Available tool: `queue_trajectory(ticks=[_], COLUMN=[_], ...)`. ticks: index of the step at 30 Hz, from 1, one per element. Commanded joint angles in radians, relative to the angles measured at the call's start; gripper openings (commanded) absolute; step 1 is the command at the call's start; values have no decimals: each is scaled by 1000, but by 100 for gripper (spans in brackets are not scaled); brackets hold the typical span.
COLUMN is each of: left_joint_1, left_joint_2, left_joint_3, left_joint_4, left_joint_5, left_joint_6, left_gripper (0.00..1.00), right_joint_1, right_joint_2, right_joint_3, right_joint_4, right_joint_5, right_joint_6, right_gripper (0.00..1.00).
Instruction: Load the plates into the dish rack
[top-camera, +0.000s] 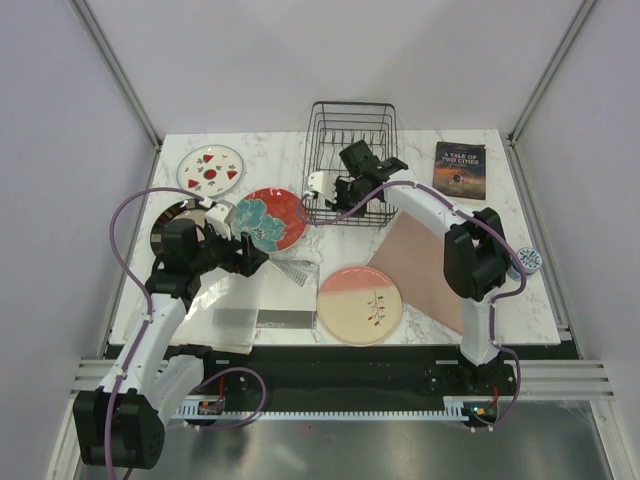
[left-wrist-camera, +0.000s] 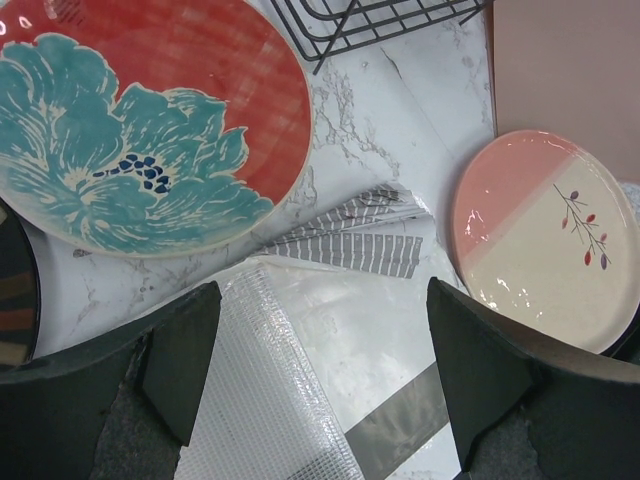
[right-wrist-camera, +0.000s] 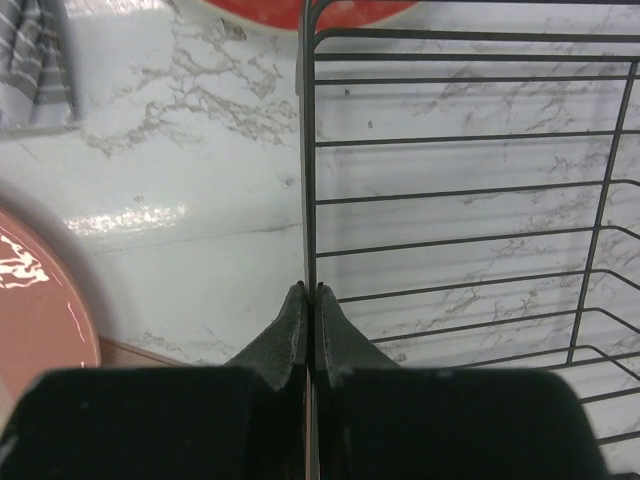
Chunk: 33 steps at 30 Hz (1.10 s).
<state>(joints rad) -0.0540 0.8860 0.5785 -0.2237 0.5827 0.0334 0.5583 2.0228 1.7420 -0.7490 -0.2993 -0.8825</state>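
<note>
Overhead view: the dish rack (top-camera: 350, 160) stands at the far middle of the marble table (top-camera: 440, 315). All four plates lie outside it. The white plate with red marks (top-camera: 210, 168) is far left. The dark-rimmed plate (top-camera: 176, 216) sits below it, partly hidden by the left arm. The red plate with teal flower (top-camera: 268, 218) lies just left of the rack's near corner. The pink-and-cream plate (top-camera: 360, 305) lies near centre, beside the pinkish mat (top-camera: 420, 260).

Right wrist view alone settles the grip. The right gripper (right-wrist-camera: 308, 295) is clenched on a wire of the rack's rim, which runs between its fingertips.

Left wrist view: the left gripper (left-wrist-camera: 320, 300) is released, jaws spread wide and grasping nothing. It hovers over a clear plastic sheet (left-wrist-camera: 270, 380) and a striped cloth (left-wrist-camera: 350, 240), between the red and pink plates.
</note>
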Motion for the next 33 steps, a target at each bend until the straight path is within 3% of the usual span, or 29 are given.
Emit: queue_trajectory(ticks=[1, 5, 7, 9, 10, 11, 15, 19, 23, 25, 29, 33], left_joint_1=[-4, -6, -7, -17, -23, -45, -141, -213, -321, -363, -443, -445], left_joint_2=[-4, -4, -4, -1, 1, 10, 8, 50, 120, 162, 205, 225], left_joint_3=[17, 17, 17, 20, 33, 47, 112, 123, 110, 92, 67, 70], left_joint_4=[44, 47, 47, 47, 40, 11, -57, -34, 1, 44, 110, 122], left_joint_5=[29, 31, 31, 28, 22, 16, 0, 23, 31, 48, 60, 49], left_joint_6=[-24, -24, -24, -24, -58, -78, -127, -232, -257, -279, -311, -302], left_gripper=[91, 91, 91, 91, 92, 99, 100, 100, 99, 98, 96, 96], right_joint_1=[-37, -44, -49, -49, -51, -51, -57, -103, -201, -271, -394, -446], right_joint_2=[-19, -16, -22, -32, -35, -42, -158, -320, -536, -585, -603, -546], right_joint_3=[-21, -25, -25, -19, -13, -6, 5, -80, -331, -413, -580, -688], right_joint_4=[30, 22, 20, 22, 20, 19, 10, 97, 192, 185, 107, 72], right_joint_5=[97, 130, 120, 106, 106, 109, 150, 213, 195, 122, -290, -452], right_joint_6=[-91, -108, -96, -87, -69, -53, 49, 328, 673, 741, 800, 839], right_gripper=[0, 1, 16, 41, 50, 54, 66, 66, 68, 69, 67, 66])
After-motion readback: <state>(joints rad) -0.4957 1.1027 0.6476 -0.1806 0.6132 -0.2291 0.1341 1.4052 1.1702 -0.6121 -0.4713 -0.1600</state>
